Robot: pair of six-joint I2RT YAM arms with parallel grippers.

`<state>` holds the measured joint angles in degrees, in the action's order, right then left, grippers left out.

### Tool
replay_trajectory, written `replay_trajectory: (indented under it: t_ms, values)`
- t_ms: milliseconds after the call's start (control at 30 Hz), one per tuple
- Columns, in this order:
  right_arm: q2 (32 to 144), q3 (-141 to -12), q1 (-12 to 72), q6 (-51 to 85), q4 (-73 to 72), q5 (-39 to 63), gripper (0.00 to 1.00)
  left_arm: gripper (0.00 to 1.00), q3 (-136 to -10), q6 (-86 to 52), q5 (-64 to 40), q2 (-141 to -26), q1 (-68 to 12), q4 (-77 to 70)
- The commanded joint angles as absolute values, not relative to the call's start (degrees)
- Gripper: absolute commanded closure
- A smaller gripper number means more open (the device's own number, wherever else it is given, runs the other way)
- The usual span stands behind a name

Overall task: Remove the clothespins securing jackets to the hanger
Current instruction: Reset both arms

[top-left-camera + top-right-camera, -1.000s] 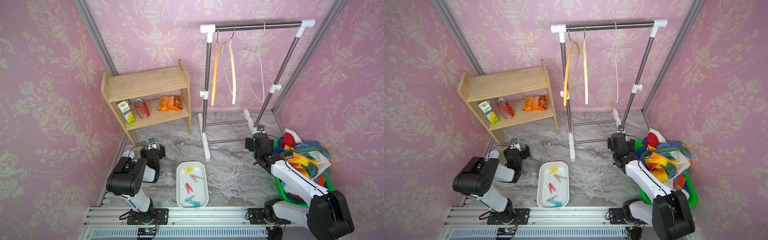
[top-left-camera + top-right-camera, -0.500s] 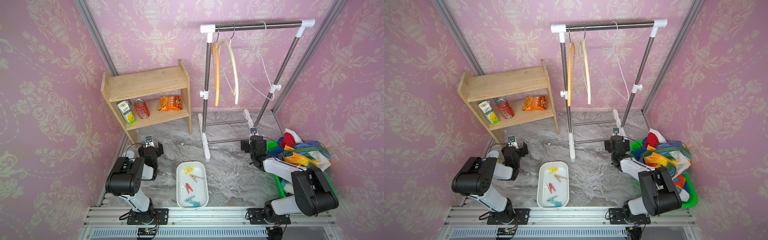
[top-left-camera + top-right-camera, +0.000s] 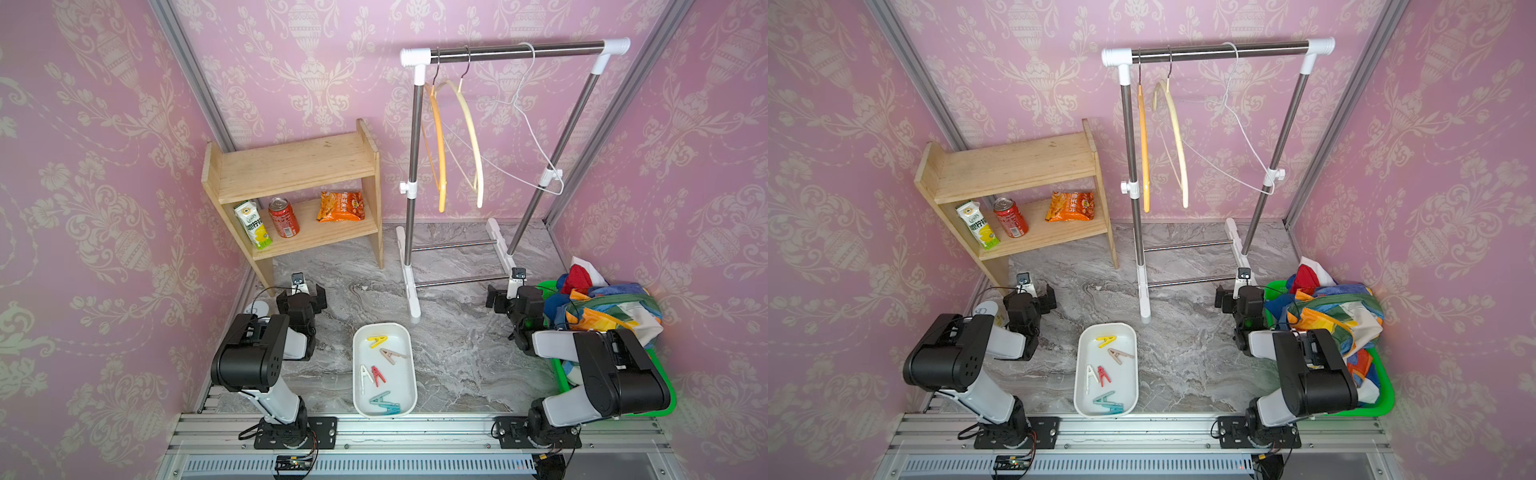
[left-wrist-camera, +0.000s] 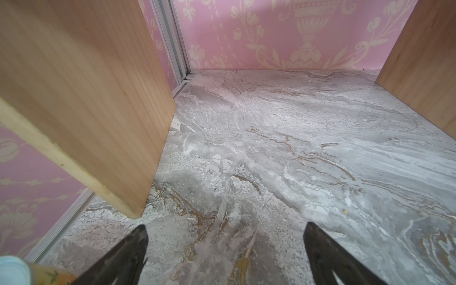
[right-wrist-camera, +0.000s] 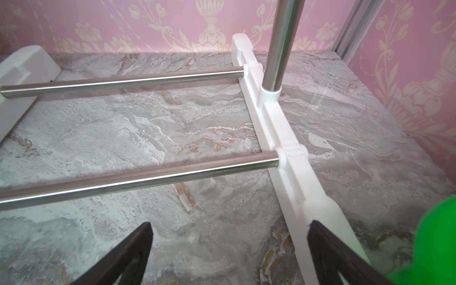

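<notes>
Seemingly the job is finished: six clothespins (image 3: 377, 375) lie in the white tray (image 3: 399, 386) on the bench, the hangers (image 3: 441, 166) on the rack (image 3: 519, 47) hang bare, and the jackets (image 3: 611, 307) are heaped in the green basket (image 3: 665, 409). The left hand (image 4: 225, 224) and right hand (image 5: 230, 222) sit low, wide and empty.

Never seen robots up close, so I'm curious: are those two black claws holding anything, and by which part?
Nothing is held. The left gripper and right gripper both stand open and empty. The coloured plastic clothespins lie in the white oblong tray.
</notes>
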<state>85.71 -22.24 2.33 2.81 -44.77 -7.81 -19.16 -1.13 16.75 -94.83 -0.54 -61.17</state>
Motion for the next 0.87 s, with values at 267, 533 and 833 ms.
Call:
replay_trajectory:
  t_ms: [267,533,833]
  values:
    - [85.8,-24.1,1.1,1.3,-43.2,0.0,0.0,0.01,-19.6,-1.8,15.5,-93.8,-0.3,-60.2]
    - [85.8,-24.1,1.1,1.4,-43.2,0.1,0.0,0.01,-19.6,-1.8,15.5,-93.8,-0.3,-60.2]
    - [85.9,-24.1,0.3,1.7,-43.5,1.4,0.0,0.01,-19.6,-1.8,15.5,-93.8,-0.2,-60.2]
